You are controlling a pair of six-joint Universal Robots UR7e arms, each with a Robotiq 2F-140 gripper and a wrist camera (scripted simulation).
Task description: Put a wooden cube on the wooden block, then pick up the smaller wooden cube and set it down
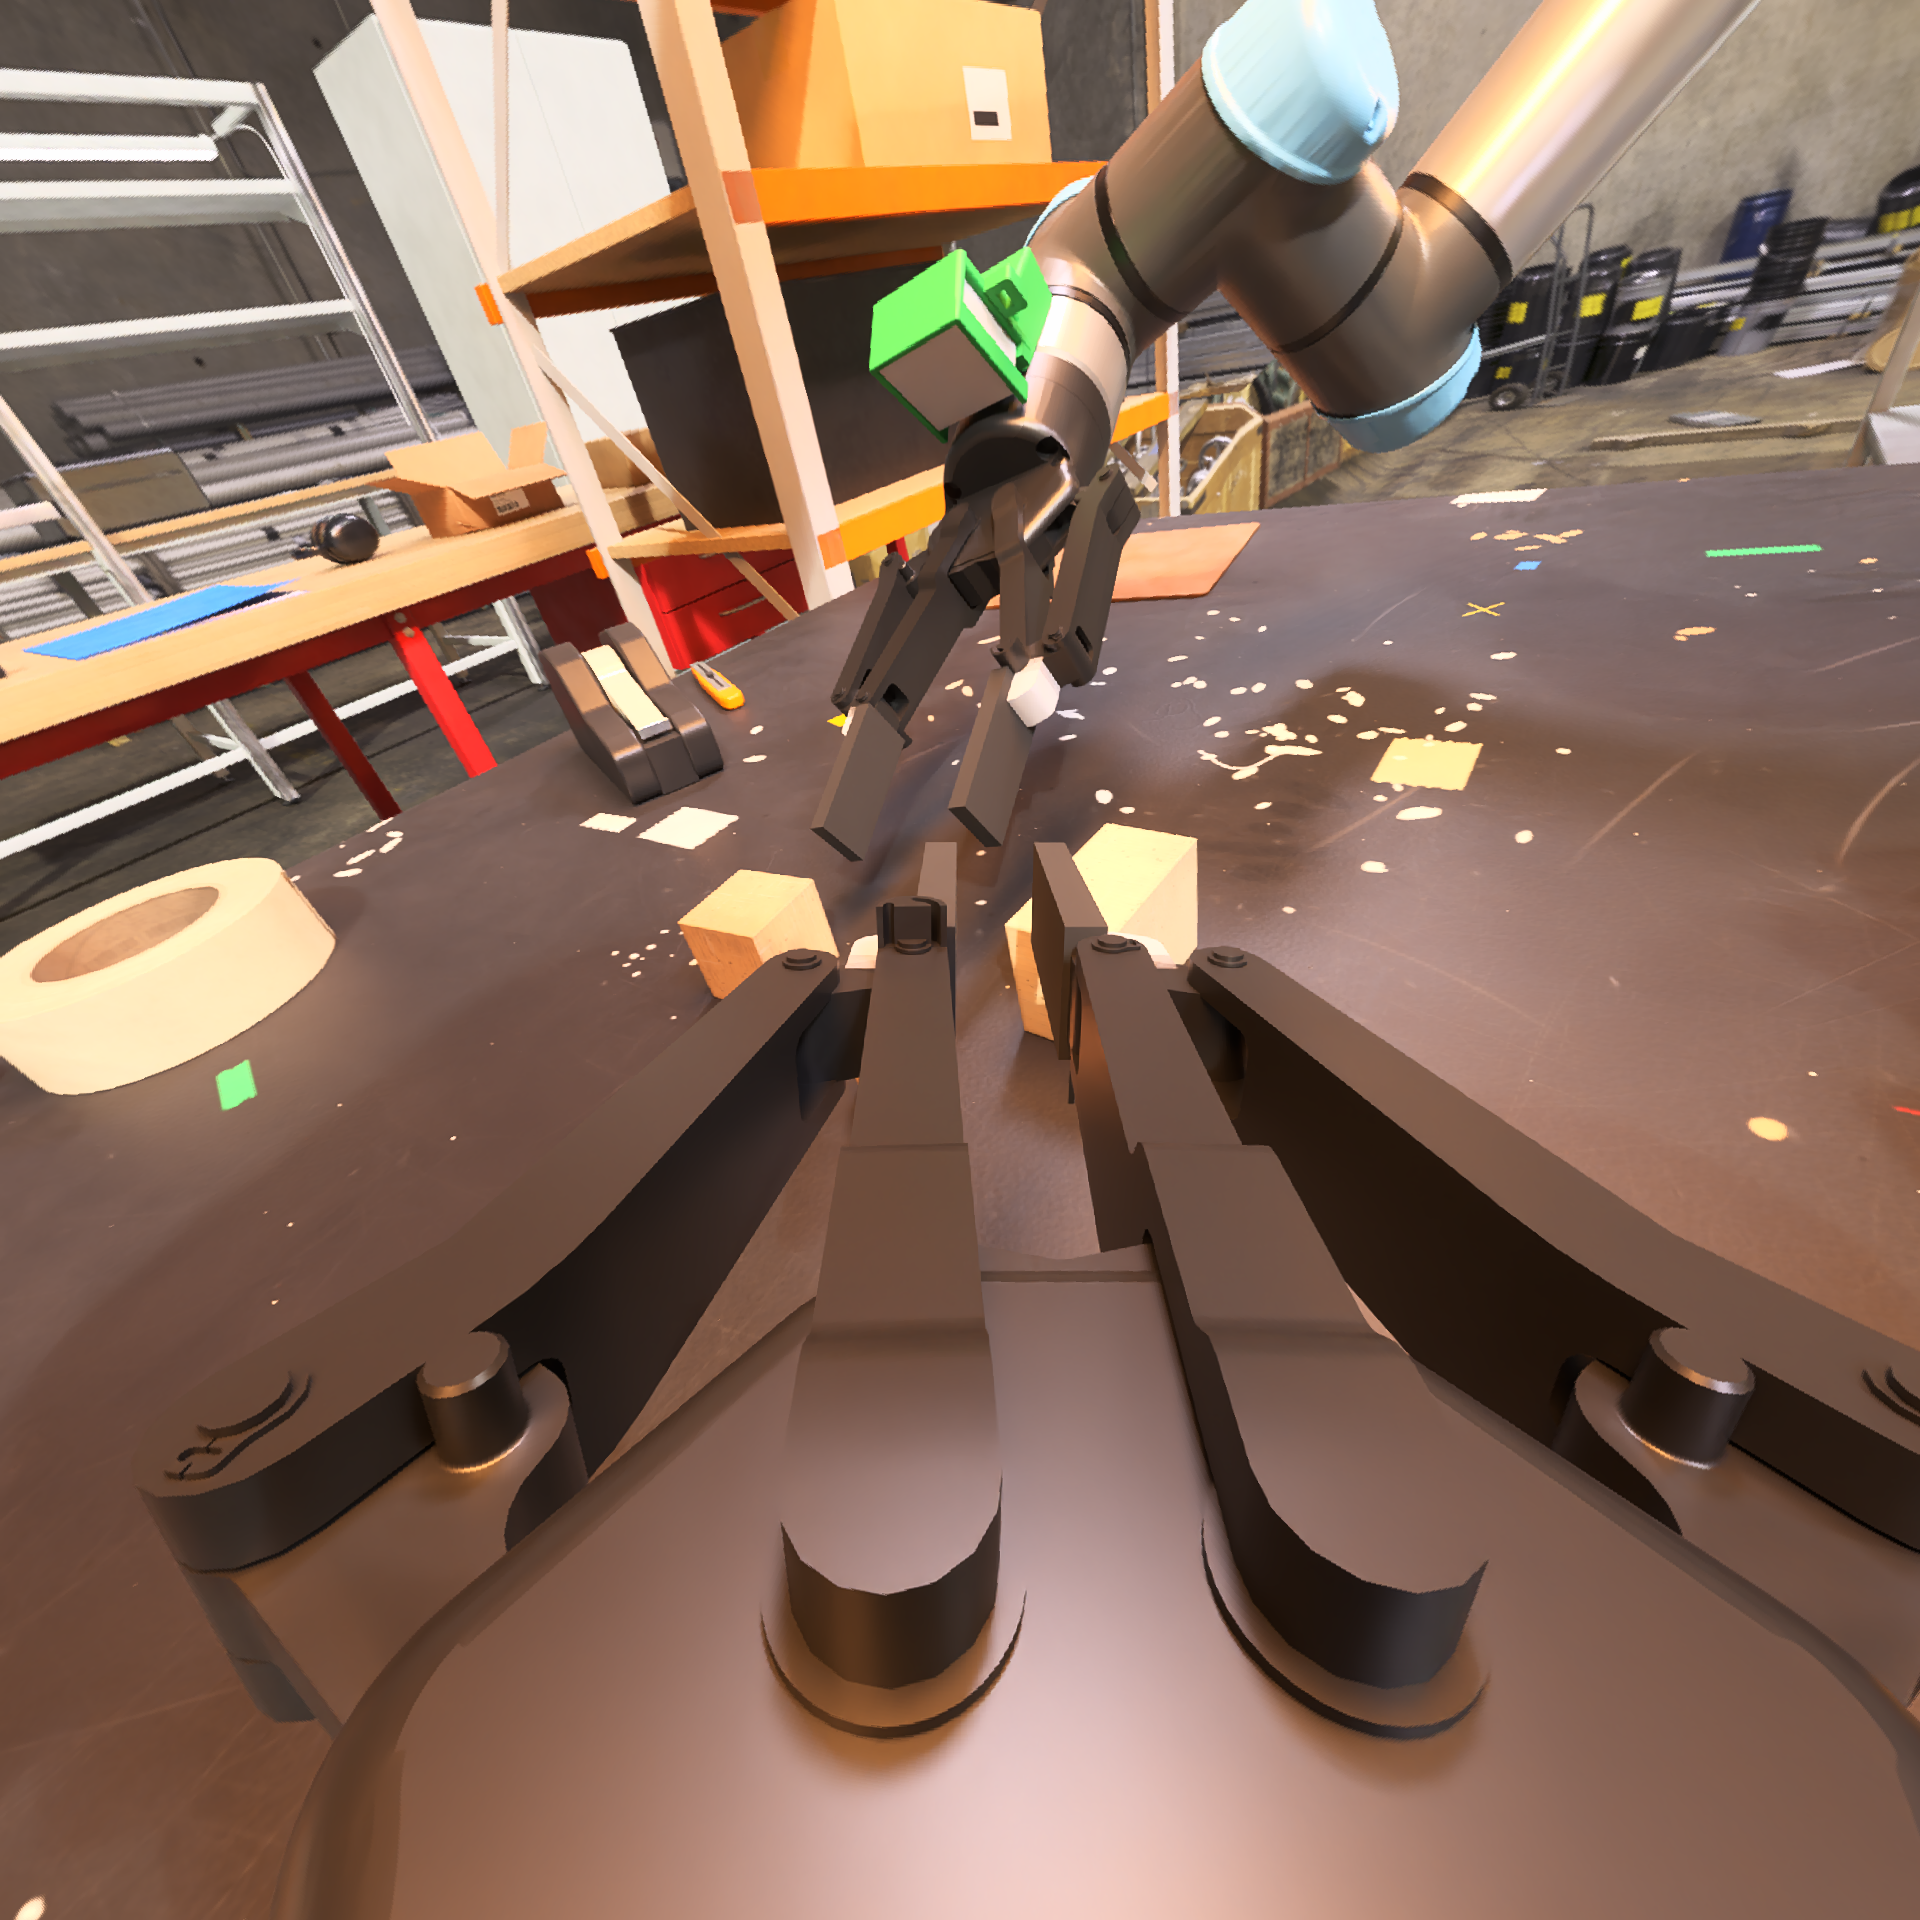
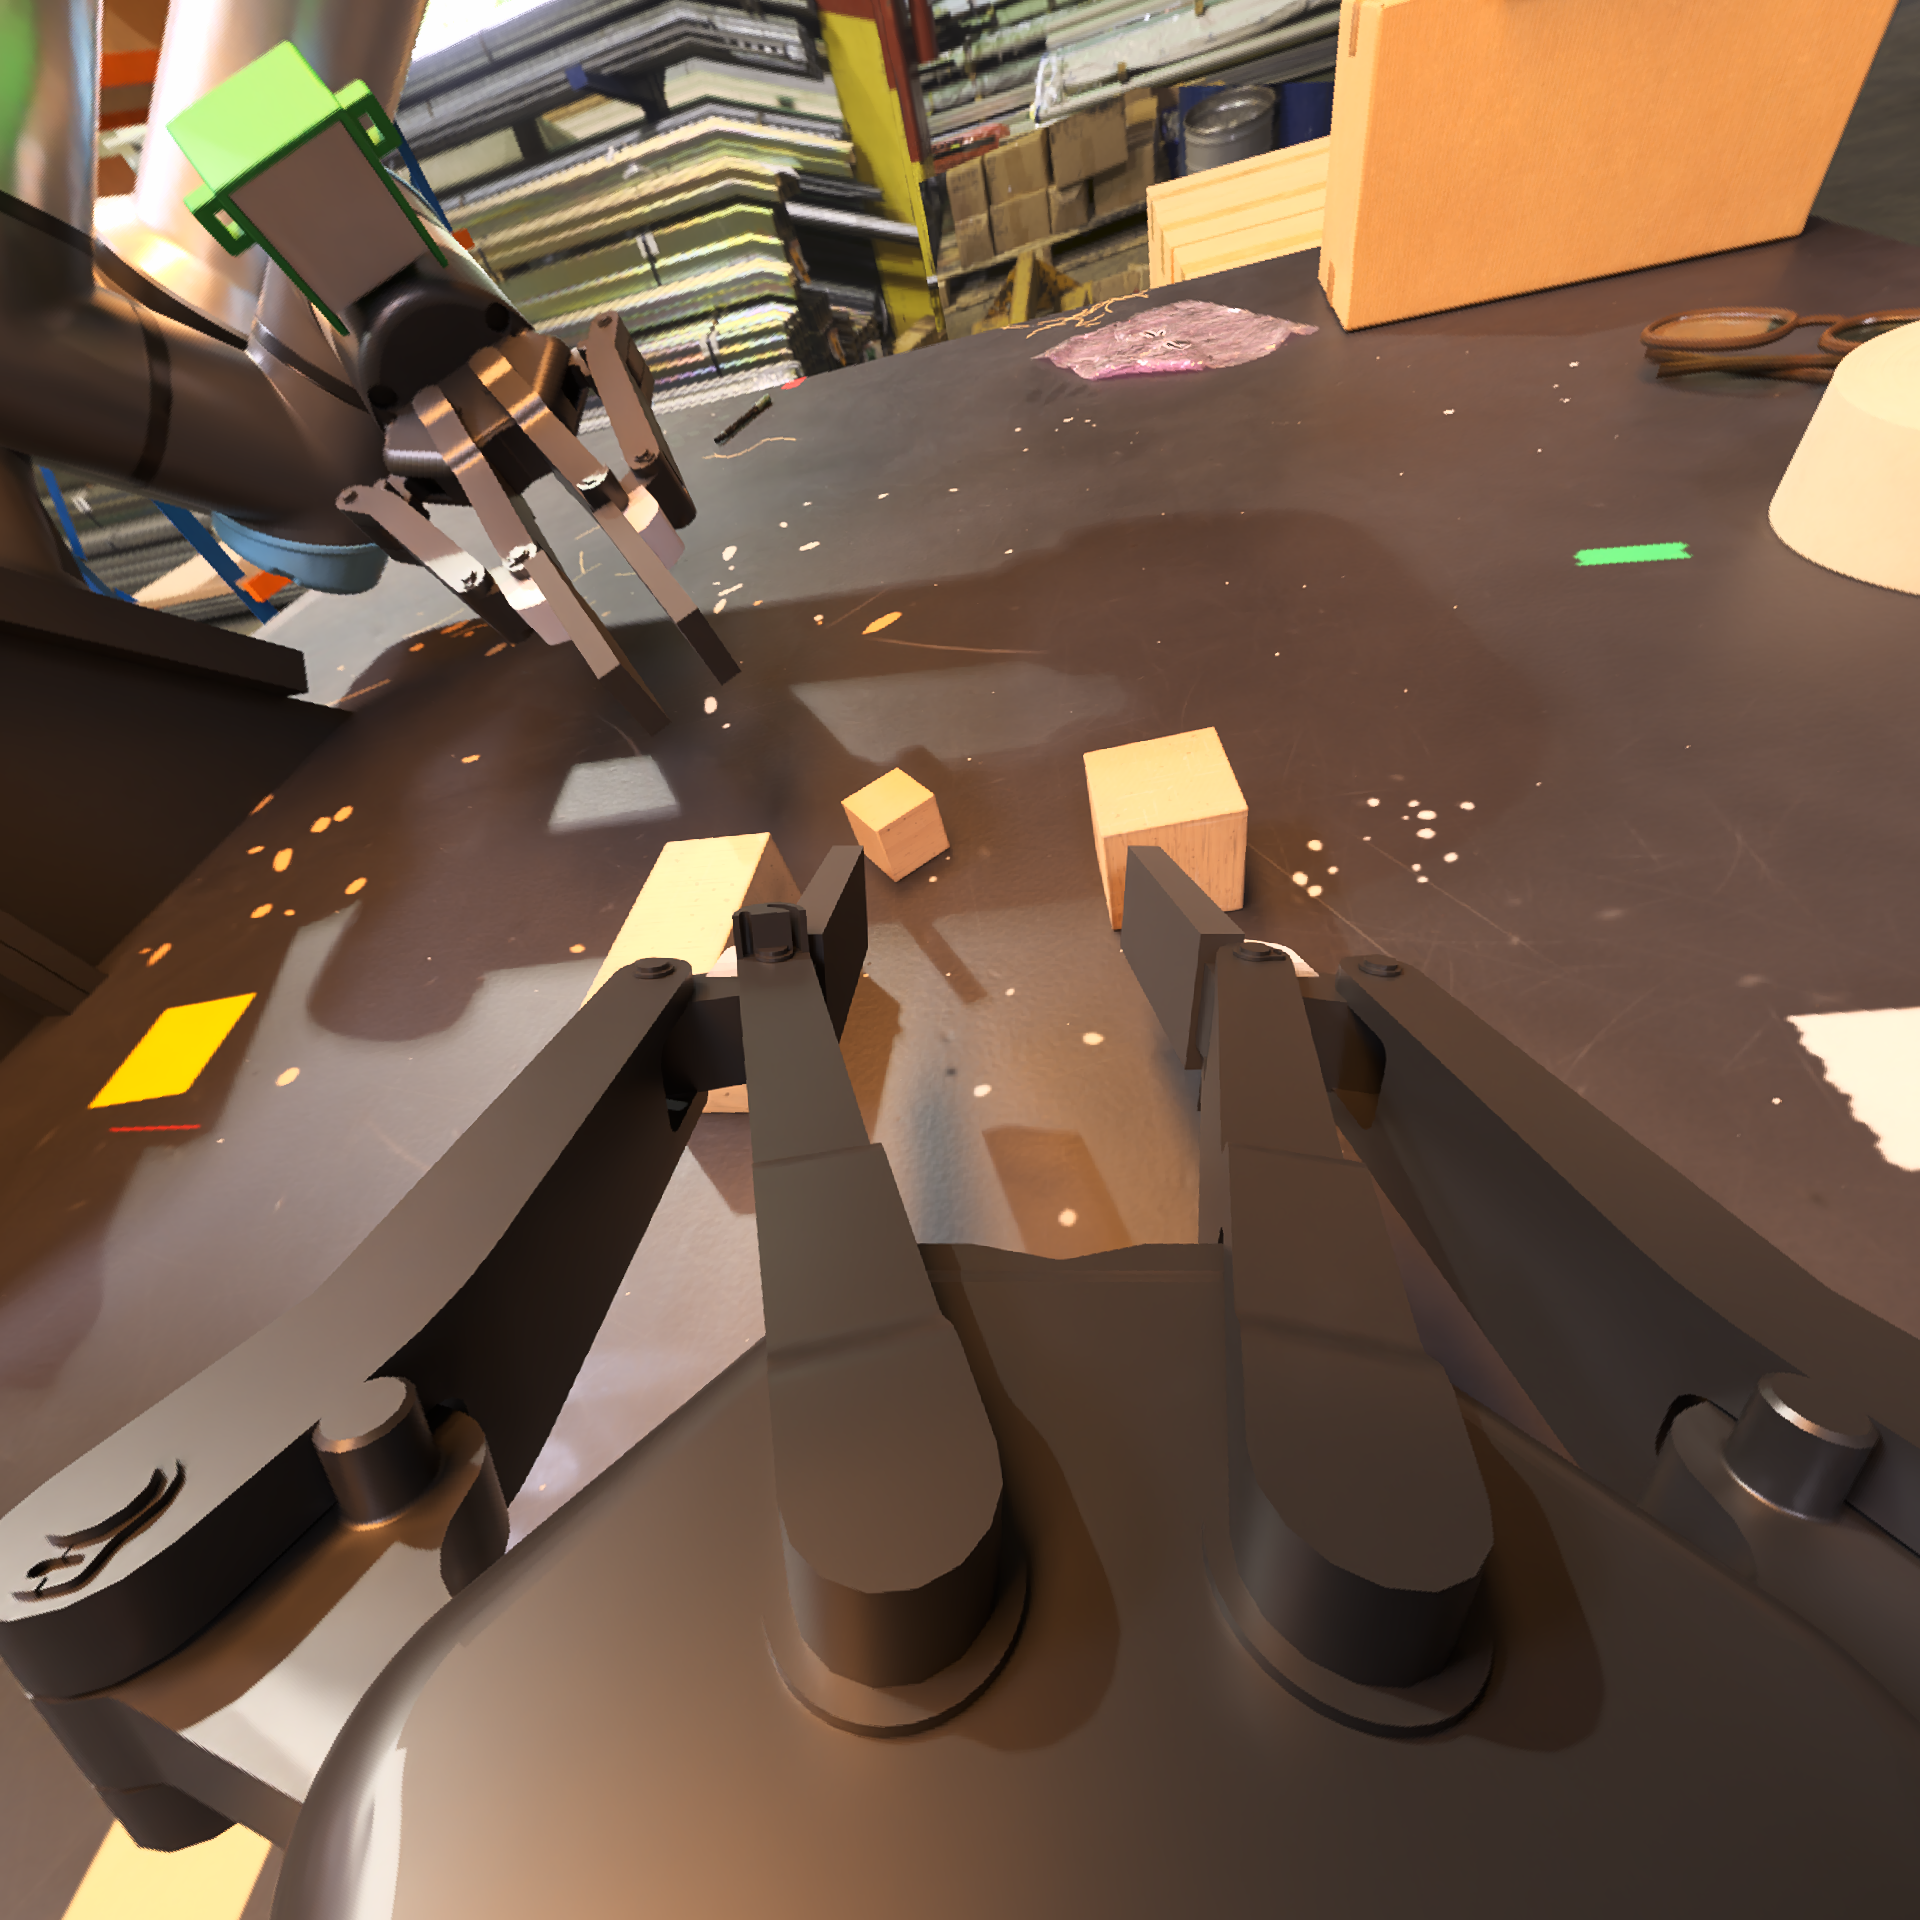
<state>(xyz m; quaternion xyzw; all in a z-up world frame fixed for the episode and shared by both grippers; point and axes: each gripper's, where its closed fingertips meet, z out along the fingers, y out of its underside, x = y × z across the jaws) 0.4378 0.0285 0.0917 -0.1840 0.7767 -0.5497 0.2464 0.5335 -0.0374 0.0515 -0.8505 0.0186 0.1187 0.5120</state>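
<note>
In the right wrist view a small wooden cube (image 2: 894, 821) lies tilted on the dark table. A larger wooden cube (image 2: 1164, 810) stands to its right and a long flat wooden block (image 2: 686, 904) lies to its left. My right gripper (image 2: 992, 883) is open and empty, low over the table just short of the small cube. Its left finger overlaps the block. My left gripper (image 1: 994, 868) is empty, its fingers a narrow gap apart. It hangs between the larger cube (image 1: 753, 925) and the block (image 1: 1138, 873). The small cube is hidden in the left wrist view.
A white tape roll (image 1: 156, 966) sits at the table edge and also shows in the right wrist view (image 2: 1860, 488). A tape dispenser (image 1: 634, 717) and a yellow knife (image 1: 717, 686) lie beyond the cubes. A cardboard box (image 2: 1579, 145), glasses (image 2: 1766, 338) and pink wrap (image 2: 1164, 338) sit far off.
</note>
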